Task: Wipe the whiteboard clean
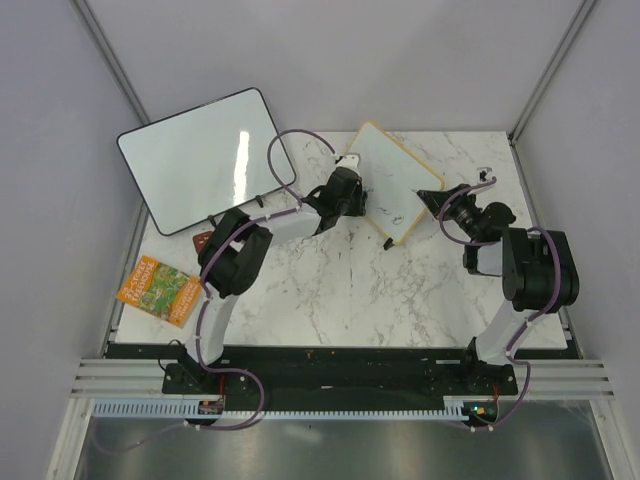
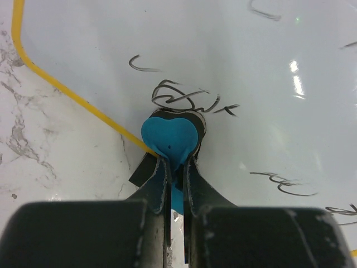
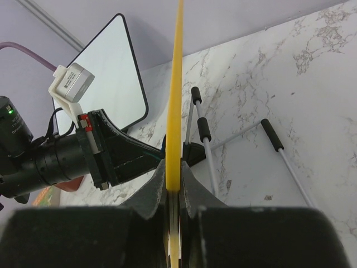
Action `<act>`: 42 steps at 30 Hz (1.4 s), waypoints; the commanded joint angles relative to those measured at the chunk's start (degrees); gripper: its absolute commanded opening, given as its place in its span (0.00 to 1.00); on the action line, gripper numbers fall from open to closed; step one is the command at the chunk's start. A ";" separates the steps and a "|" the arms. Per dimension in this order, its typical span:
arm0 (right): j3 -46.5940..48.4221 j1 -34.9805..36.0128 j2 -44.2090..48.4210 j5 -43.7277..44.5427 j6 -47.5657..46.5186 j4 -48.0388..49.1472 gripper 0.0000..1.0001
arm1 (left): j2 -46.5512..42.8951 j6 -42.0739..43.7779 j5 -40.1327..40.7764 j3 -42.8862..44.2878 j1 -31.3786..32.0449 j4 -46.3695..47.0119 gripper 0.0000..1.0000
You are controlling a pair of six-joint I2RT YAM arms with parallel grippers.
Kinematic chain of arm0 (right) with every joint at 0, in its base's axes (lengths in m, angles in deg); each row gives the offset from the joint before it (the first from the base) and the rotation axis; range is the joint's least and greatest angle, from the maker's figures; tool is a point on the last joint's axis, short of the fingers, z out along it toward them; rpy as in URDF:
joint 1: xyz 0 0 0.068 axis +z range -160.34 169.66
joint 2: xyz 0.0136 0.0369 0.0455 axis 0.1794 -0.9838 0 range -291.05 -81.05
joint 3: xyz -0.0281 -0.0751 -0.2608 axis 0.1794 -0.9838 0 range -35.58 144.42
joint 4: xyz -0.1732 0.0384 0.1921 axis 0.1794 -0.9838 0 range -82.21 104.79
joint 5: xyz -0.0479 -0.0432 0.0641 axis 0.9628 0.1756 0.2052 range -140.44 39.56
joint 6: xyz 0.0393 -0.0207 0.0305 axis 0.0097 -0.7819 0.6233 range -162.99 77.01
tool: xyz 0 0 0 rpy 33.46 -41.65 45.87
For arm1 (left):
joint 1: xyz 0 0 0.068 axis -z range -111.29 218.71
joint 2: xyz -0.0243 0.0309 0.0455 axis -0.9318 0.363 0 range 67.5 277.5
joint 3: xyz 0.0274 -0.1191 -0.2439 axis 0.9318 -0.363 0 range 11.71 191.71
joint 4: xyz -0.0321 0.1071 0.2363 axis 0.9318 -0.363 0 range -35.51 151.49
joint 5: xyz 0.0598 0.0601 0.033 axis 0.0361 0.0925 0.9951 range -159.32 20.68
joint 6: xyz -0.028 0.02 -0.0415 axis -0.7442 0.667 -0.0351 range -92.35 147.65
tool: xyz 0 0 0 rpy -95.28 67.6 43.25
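Observation:
The small whiteboard (image 1: 392, 180) with a tan frame stands tilted at the back middle of the table, with dark handwriting (image 2: 184, 101) on it. My left gripper (image 1: 348, 192) is shut on a blue eraser (image 2: 170, 137), which is pressed against the board's face just inside its yellow-looking frame (image 2: 67, 92), below the scribbles. My right gripper (image 1: 438, 202) is shut on the board's right edge; in the right wrist view the frame (image 3: 175, 84) runs straight up from between the jaws (image 3: 174, 167). The board's wire legs with black feet (image 3: 204, 132) rest on the marble behind it.
A larger black-framed whiteboard (image 1: 205, 160) lies at the back left, also seen in the right wrist view (image 3: 106, 72). A colourful book (image 1: 160, 290) lies at the left edge, a small red-brown object (image 1: 203, 240) near it. The marble table (image 1: 380, 290) extends toward the front.

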 commanded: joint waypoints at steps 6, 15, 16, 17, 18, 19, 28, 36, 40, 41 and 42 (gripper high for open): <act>1.84 0.79 2.85 -7.72 -2.45 6.54 0.00 | -2.44 -4.34 0.39 1.38 -3.77 0.54 0.02; 2.81 -0.62 3.64 -10.53 0.36 6.09 0.00 | -4.29 -5.92 -0.14 1.82 -6.41 3.70 0.02; 2.89 -0.62 3.73 -10.62 0.36 5.83 0.00 | -4.99 -5.74 -0.31 1.30 -6.50 4.58 0.02; 3.07 -0.70 3.64 -10.88 0.45 5.57 0.00 | -5.26 -5.66 -0.31 0.77 -6.50 6.76 0.02; 3.07 -0.62 3.56 -10.88 0.45 5.56 0.00 | -5.61 -5.66 -1.01 0.15 -6.50 8.44 0.02; 3.07 -0.70 3.47 -10.88 0.54 5.48 0.00 | -5.79 -5.66 -1.36 -0.64 -6.50 9.59 0.02; 3.33 -0.62 1.80 -11.23 2.91 8.46 0.00 | 0.45 -3.73 -7.35 4.45 -1.85 9.95 0.02; 3.51 -0.71 1.62 -11.32 3.62 8.91 0.00 | 3.35 1.72 -2.87 7.52 5.89 4.96 0.02; 3.60 -0.70 1.80 -11.23 3.70 8.38 0.00 | 3.35 3.13 -1.72 7.53 8.70 1.53 0.02; 3.60 -0.62 1.80 -11.23 3.70 8.29 0.00 | 3.27 3.13 -1.81 6.75 9.58 1.25 0.02; 3.68 -0.70 1.80 -11.23 3.70 8.29 0.00 | 3.18 3.13 -1.98 6.22 9.85 1.16 0.02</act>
